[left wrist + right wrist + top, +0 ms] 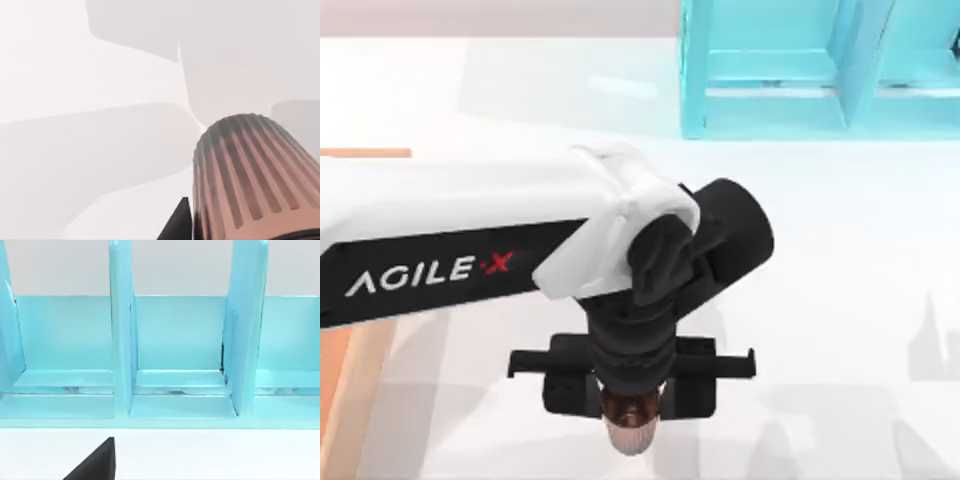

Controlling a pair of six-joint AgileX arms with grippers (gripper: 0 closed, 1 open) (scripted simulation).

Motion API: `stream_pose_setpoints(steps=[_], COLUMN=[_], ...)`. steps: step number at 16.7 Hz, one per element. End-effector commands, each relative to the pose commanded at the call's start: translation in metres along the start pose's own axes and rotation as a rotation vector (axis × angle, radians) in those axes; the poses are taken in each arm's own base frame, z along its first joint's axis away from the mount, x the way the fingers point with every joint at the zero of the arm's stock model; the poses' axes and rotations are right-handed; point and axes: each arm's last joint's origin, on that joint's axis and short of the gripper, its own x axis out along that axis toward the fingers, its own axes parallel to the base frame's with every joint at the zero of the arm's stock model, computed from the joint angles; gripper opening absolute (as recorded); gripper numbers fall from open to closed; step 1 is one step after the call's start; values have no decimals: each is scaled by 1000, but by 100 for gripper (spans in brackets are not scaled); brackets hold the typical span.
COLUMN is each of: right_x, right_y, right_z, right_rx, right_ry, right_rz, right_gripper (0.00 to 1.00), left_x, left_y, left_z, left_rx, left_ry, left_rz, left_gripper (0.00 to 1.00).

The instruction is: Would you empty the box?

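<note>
The left arm reaches across the white desk from the left, and its left pincer hangs at the near edge of the top view with a ribbed, copper-brown object caught between its jaws, closed in on it. Only one end pokes out, so its full shape is hidden; the left wrist view puts the fluted, rounded end right up close over bare desk. It looks rigid and light, and those ridges should give the fingers decent bite, though a round body could still roll or twist if held off-centre, so a grip square across the middle seems safest. The box sits at the far left edge of the desk, well apart from the pincer. The right arm looks parked, facing the turquoise shelf unit at the far right; whether its pincer is open, I cannot tell.
</note>
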Motion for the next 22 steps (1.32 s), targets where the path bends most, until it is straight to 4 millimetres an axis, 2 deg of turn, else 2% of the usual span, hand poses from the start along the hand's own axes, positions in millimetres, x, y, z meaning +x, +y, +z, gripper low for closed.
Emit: stream_pose_setpoints(steps=[6,9,22], right_x=[0,0,0], right_y=[0,0,0], right_z=[0,0,0], right_rx=[0,0,0], right_ry=[0,0,0], right_rz=[0,0,0], right_gripper=[100,100,100], left_x=[24,24,24], left_y=[0,0,0], left_z=[-2,-2,-2], left_rx=[1,1,1], left_ry=[1,1,1], left_rz=[1,1,1], left_gripper=[0,0,98])
